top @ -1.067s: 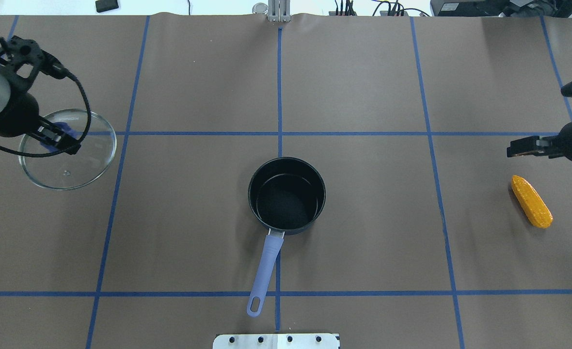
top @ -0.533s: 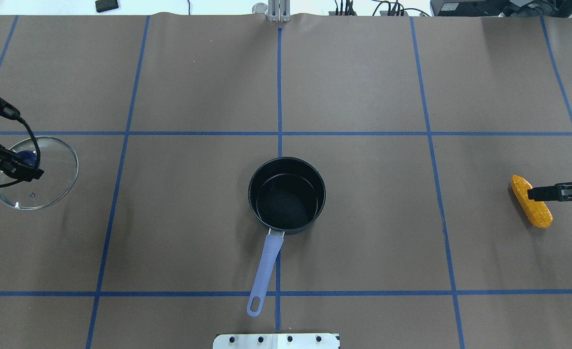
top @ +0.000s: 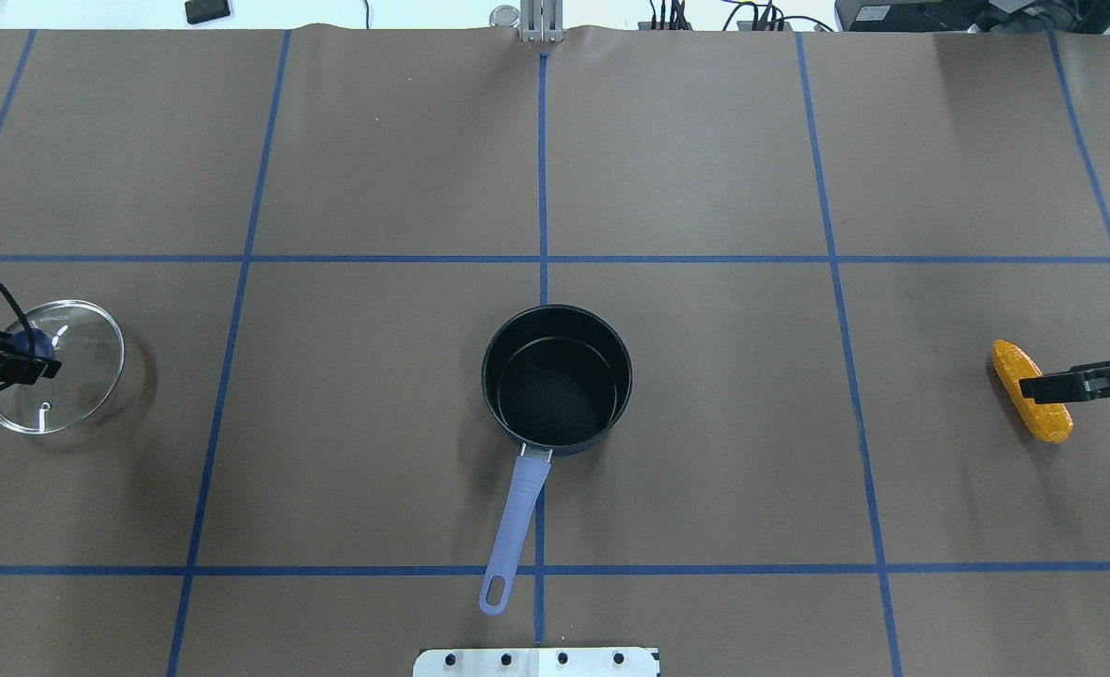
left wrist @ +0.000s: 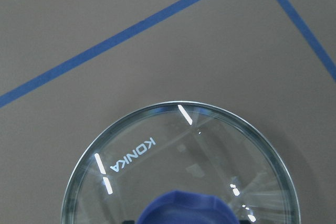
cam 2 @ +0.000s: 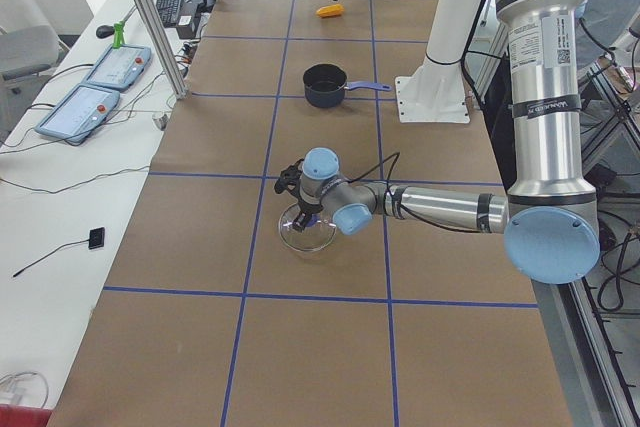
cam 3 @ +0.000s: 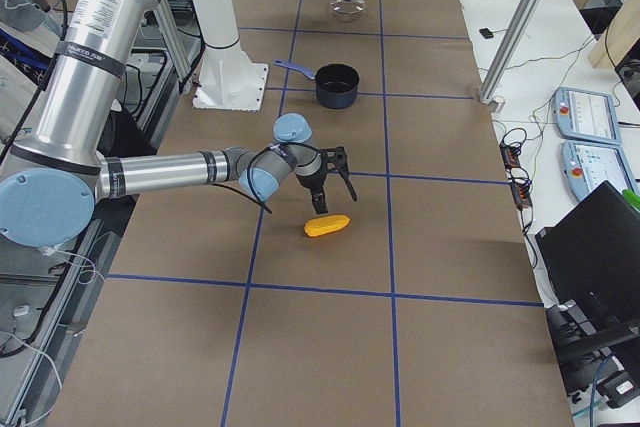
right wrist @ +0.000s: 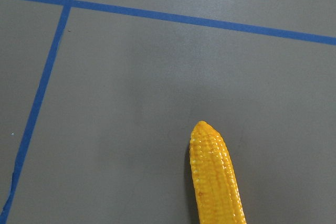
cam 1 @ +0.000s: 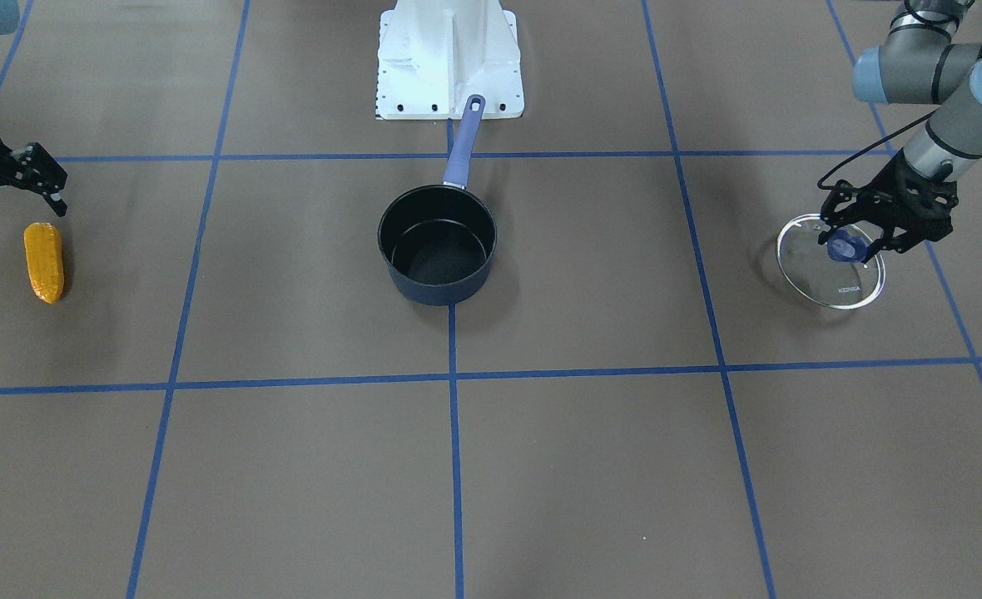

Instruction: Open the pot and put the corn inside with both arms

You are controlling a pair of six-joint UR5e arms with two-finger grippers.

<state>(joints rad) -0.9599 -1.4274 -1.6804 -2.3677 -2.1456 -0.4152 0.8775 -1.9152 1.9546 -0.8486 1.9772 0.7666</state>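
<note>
You have the corn lying flat on the brown-papered table, far out on the robot's right side and well apart from the pot. It is a single orange-yellow ear, a little glossy, covered in neat rows of small bumpy kernels. In the right wrist view it narrows to a rounded tip and thickens away from that tip. From overhead it lies slanted to the blue tape lines, inside one grid square and touching none of them.

Your right gripper hangs just over the corn with its fingers spread wide apart. The right side view shows a gap between the fingertips and the ear, so it is not touching.

Your left gripper is far out on the robot's left side, its fingers clenched on the blue knob of the glass lid. The lid is clear, with a metal rim and the word KONKA printed on the glass. It is low at the paper, but you cannot tell from these views whether its rim rests on the table.

The pot sits at the middle of the table on the centre tape line, between lid and corn. It is dark inside and out with its mouth open. Its lilac handle points toward the white base block.
</note>
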